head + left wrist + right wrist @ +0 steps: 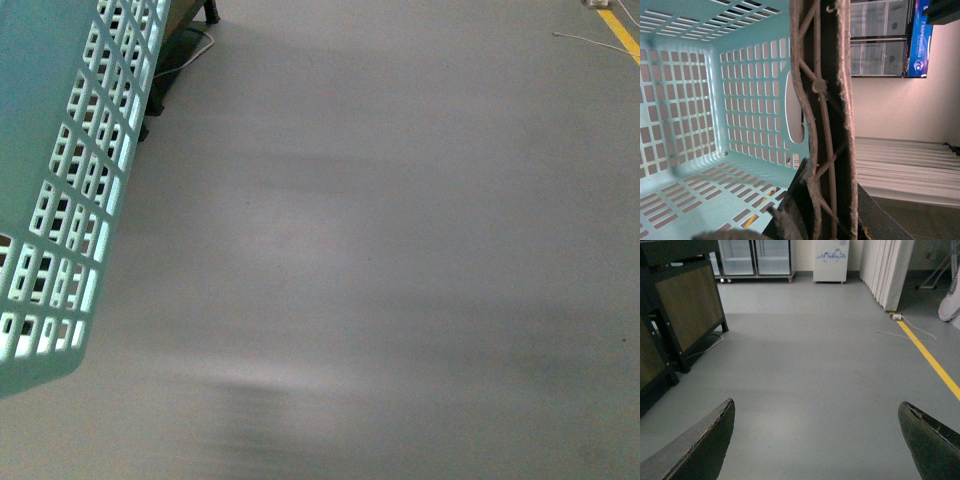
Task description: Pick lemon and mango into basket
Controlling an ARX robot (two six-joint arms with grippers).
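Front view: grey floor (pixel 400 250) fills nearly the whole frame, smeared with motion blur in the lower half.

Basket (pixel 50 150): upper left to mid-left edge of the frame, cut off by the edge. Light teal plastic, its wall pierced with rows of small rectangular slots, and it sits slanted in the frame. I cannot tell whether it touches the floor.

Dark furniture legs (pixel 165 70) show just past the basket, upper left. A yellow floor line (pixel 620 30) and a thin pale cable (pixel 590 42) lie in the upper right corner, well apart from the basket.

Left wrist view: looks into the basket. The slotted teal walls and slotted floor meet in rounded corners, and one wall has a smooth oval cut-out (pixel 794 107). The brown swing handle (pixel 822 100) crosses in front of that wall. It is a ribbed lattice strip with rough, frayed-looking edges. Left gripper (pixel 832 220): dark fingers (pixel 790 215) sit on either side of the handle and are clamped on it. Beyond the basket are a pale wall and glass-fronted shelving with a blue sign.

Right wrist view: right gripper (pixel 816 407) has its two dark fingers spread wide apart with bare grey floor between them, holding nothing. A dark cabinet (pixel 685 305) stands on the floor to one side. Further off are glass-door coolers (pixel 755 257), a white unit (pixel 830 260) and white folded panels (pixel 887 270)
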